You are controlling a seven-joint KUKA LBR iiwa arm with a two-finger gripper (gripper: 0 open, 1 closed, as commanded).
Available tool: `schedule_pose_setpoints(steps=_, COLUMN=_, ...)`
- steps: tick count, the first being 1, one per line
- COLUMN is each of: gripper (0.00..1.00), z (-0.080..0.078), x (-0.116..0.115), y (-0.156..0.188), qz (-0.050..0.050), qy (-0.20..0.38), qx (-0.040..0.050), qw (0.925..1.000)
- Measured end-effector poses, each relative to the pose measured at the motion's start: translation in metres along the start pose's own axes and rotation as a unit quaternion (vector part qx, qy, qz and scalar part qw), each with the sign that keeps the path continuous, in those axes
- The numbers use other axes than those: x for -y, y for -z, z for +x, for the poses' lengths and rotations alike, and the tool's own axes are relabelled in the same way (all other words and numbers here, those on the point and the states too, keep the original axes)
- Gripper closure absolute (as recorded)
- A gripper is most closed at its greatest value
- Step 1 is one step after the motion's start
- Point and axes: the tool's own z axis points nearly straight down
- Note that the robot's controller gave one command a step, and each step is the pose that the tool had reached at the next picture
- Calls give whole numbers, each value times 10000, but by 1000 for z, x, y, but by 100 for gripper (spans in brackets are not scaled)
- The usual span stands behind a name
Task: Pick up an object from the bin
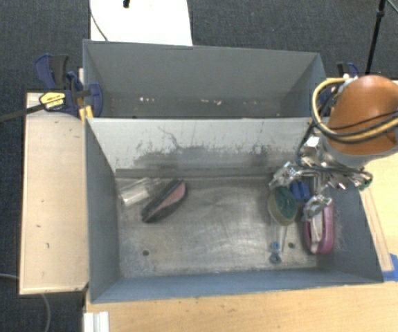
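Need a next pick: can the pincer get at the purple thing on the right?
Probably yes: the pincer hangs by the purple thing, and nothing lies on it; a green disc sits beside.

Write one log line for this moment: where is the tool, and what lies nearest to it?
tool: over right side of bin | nearest: green round thing, purple thing

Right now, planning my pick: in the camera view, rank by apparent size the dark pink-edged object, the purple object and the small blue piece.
1. dark pink-edged object and purple object, too alike to rank
2. small blue piece, clearly smallest
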Motion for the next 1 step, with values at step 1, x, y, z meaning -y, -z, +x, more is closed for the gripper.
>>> schedule_pose_setpoints(steps=1, gripper=0, z=-37, x=-47, y=-2, qz=49, qy=1302, qx=-60, qw=9915)
